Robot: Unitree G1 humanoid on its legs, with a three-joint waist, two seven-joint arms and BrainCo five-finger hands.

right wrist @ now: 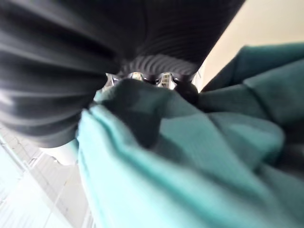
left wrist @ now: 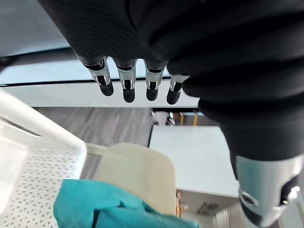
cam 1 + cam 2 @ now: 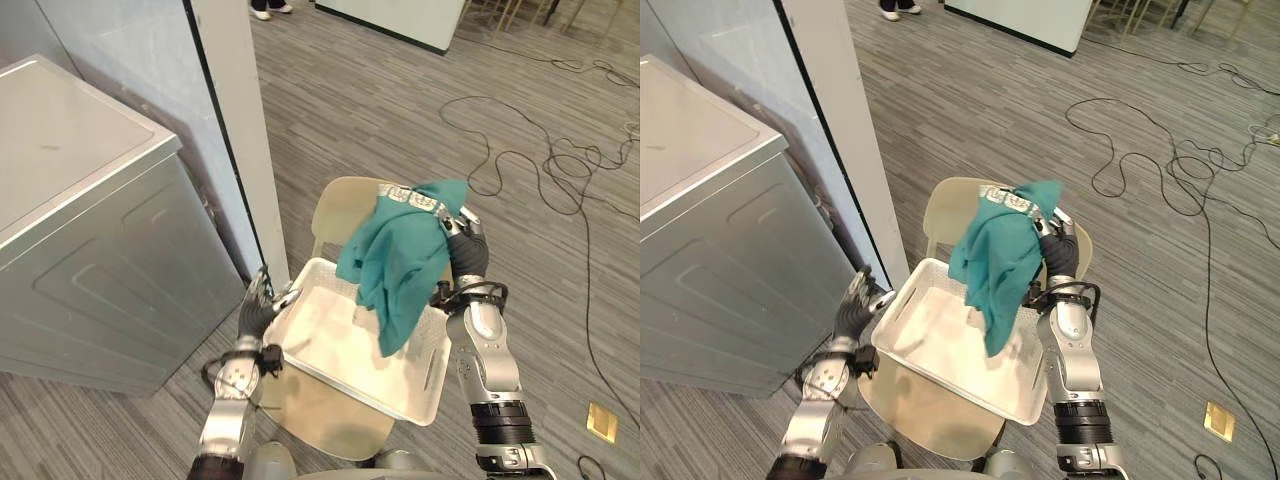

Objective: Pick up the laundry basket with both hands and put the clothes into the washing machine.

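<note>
While the basket (image 3: 322, 342) waits, cloth (image 3: 400, 255) hangs

Soft teal cloth droops from the right hand (image 3: 464, 250), fingers curled over its top, above the perforated white plastic basket on a rounded cream chair (image 3: 345, 205). Left hand (image 3: 258, 310), fingers straight, sits at the basket's 9 o'clock rim.

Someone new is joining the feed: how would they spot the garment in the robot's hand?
Right of the grey washing machine and white pillar, a white perforated basket lies over a cream chair. Above the basket hangs the teal cloth, gripped at its top by the right hand. It is the only coloured, soft thing among pale, hard ones.
</note>
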